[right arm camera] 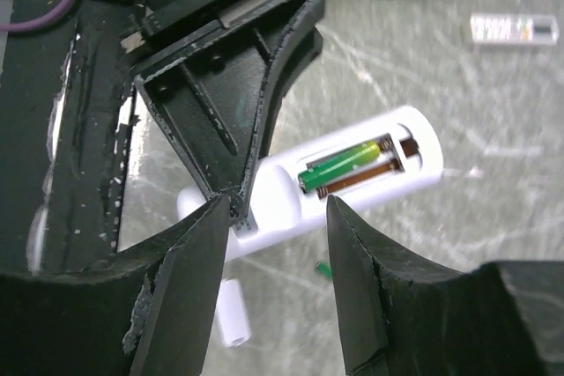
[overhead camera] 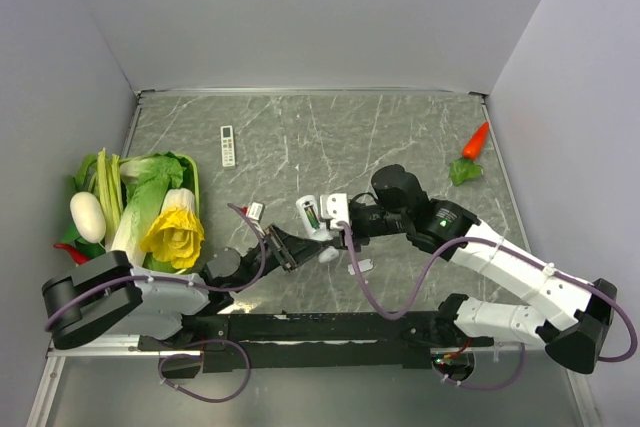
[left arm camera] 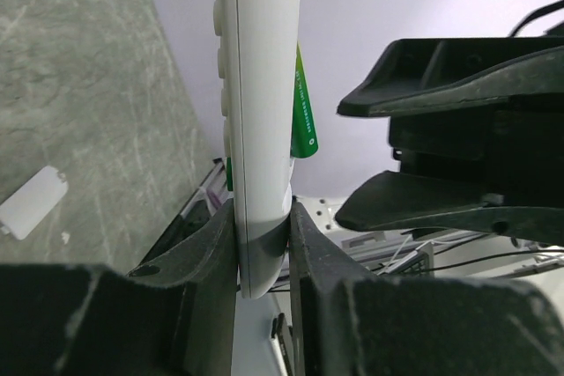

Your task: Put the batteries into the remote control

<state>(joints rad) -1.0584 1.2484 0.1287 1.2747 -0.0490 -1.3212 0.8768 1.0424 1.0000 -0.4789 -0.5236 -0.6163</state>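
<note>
Remote control (overhead camera: 305,209) is clamped at one rounded end by the left gripper (overhead camera: 290,245), near the middle of the grey marbled table (overhead camera: 400,137). In the left wrist view its white body (left arm camera: 260,85) is seen edge-on, pinched between the two dark fingers (left arm camera: 211,244), which are closed tightly against its sides. The back cover is off and the battery compartment is turned towards the right wrist camera. One green battery (right arm camera: 344,163) is only partly in the compartment of the remote control (right arm camera: 291,187); the slot beside it is unfilled, and only a coppery contact strip is seen there.

The right gripper (right arm camera: 278,217) is poised just beside the open compartment. Its jaws are spread moderately wide and nothing is held between them. The same gap is seen in the left wrist view, where the right gripper (left arm camera: 388,151) is set near the battery (left arm camera: 302,112).

A small green object (right arm camera: 323,268) is seen on the table under the remote, half hidden by a finger; whether it is the second battery cannot be told. A flat white piece (left arm camera: 31,204) is lying on the table.

Further off, a slim white remote (overhead camera: 228,145), a heap of vegetables (overhead camera: 150,207) at the left edge and a carrot (overhead camera: 477,139) at the right are laid out.
</note>
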